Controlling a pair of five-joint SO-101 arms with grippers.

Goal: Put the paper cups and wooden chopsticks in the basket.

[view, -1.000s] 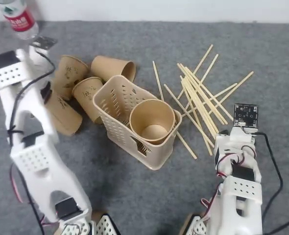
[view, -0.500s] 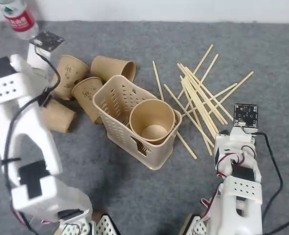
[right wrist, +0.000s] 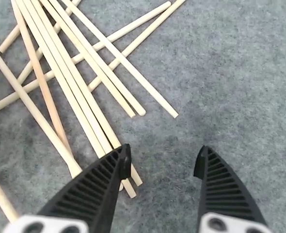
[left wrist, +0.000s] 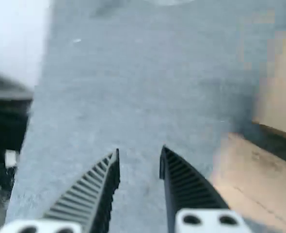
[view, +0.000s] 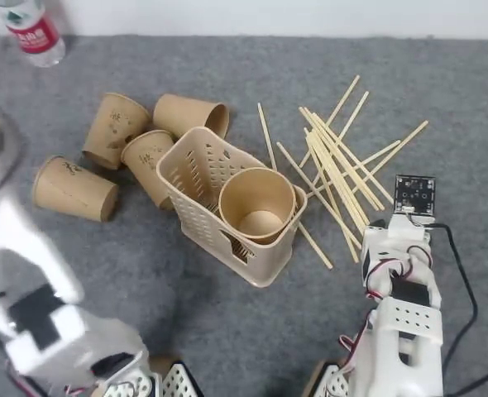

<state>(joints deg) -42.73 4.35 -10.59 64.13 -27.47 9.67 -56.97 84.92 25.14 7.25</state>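
The cream slotted basket [view: 196,178] stands mid-table with one paper cup [view: 256,207] upright inside it. Three cups [view: 114,126] [view: 149,159] [view: 190,114] lie on their sides against its far-left side, and another cup [view: 69,188] lies apart to the left. Wooden chopsticks [view: 337,157] are scattered to the right of the basket. My left gripper [left wrist: 139,162] is open over bare carpet, with a blurred tan cup [left wrist: 252,177] beside it. My right gripper [right wrist: 163,158] is open and holds nothing, just off the near ends of several chopsticks [right wrist: 80,87].
A plastic bottle [view: 29,31] with a red label stands at the far left corner by the white wall. The left arm [view: 16,281] is a blur along the left edge. The right arm [view: 403,281] sits at the near right. Grey carpet covers the table.
The left arm has swung back from the cups toward the left edge. The leftmost cup, earlier under that arm, now lies uncovered and a little farther left. The right arm has not moved.
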